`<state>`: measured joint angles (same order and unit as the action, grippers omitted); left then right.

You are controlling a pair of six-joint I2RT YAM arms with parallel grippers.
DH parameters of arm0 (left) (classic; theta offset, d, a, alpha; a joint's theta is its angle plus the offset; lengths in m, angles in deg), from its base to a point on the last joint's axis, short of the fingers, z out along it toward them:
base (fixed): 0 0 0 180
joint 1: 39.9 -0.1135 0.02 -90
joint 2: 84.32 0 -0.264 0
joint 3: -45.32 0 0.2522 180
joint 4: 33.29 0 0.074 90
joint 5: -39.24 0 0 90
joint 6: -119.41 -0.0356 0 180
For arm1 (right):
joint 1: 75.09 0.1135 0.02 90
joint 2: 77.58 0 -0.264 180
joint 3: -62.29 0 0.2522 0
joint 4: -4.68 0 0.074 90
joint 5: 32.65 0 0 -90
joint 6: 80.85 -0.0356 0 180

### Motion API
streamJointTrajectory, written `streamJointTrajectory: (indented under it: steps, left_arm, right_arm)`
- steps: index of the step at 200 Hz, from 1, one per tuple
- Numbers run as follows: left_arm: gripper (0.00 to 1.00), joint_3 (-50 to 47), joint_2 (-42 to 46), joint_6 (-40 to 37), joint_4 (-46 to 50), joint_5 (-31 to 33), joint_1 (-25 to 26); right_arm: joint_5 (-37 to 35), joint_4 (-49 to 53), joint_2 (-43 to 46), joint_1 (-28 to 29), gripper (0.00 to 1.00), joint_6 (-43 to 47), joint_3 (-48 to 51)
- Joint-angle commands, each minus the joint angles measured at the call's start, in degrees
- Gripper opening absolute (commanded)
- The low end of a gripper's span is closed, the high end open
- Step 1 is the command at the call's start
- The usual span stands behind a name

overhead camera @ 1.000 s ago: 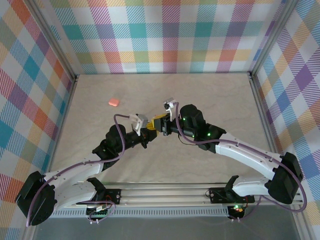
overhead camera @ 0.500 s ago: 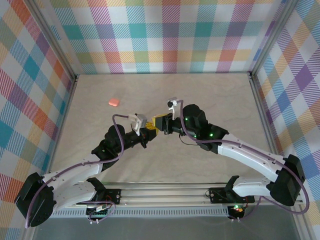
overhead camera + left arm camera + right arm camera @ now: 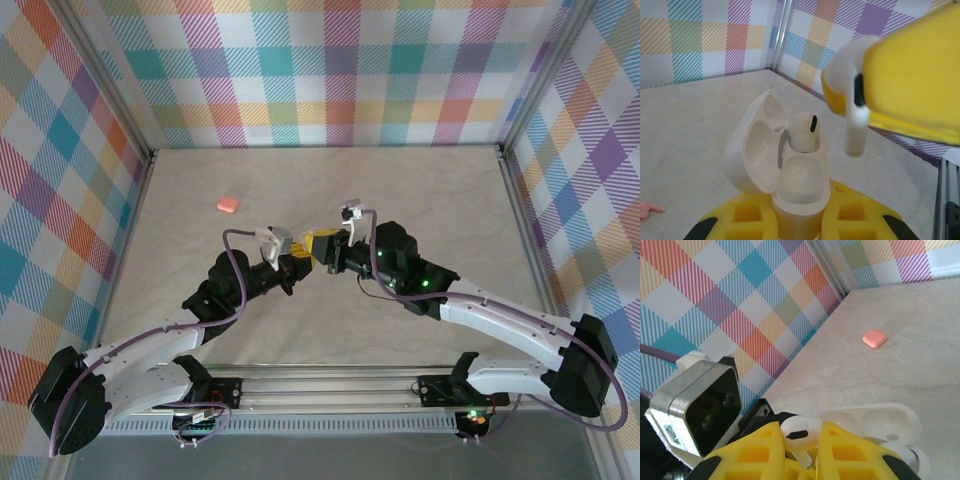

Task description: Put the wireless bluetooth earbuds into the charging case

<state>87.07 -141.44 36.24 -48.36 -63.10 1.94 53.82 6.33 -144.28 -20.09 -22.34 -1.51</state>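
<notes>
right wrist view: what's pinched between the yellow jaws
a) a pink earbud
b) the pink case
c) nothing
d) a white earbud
d: a white earbud is pinched between the yellow jaws of the right gripper, while the pink case lies apart on the table.

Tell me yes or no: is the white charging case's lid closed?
No, the white charging case stands with its lid swung open, one white earbud seated inside.
</notes>
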Motion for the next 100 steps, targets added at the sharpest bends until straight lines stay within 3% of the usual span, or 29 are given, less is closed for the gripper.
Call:
streamJointTrajectory:
  steps: [1, 66, 100]
  left_arm:
    - [0.0, 2.41, 1.43, 0.81, -1.08, 1.67, 1.18]
    - [0.0, 2.16, 2.6, 1.12, 0.26, 6.86, 1.83]
    - [0.0, 2.16, 2.29, 0.65, 0.19, 7.92, 2.0]
  right_arm:
    - [-5.17, -7.8, 0.03, 1.63, 0.16, 2.68, 0.39]
    - [-13.42, -6.64, -0.94, 4.05, 0.16, 0.19, 0.98]
    - [-14.25, -6.62, -2.17, 4.1, 0.16, -1.34, 0.83]
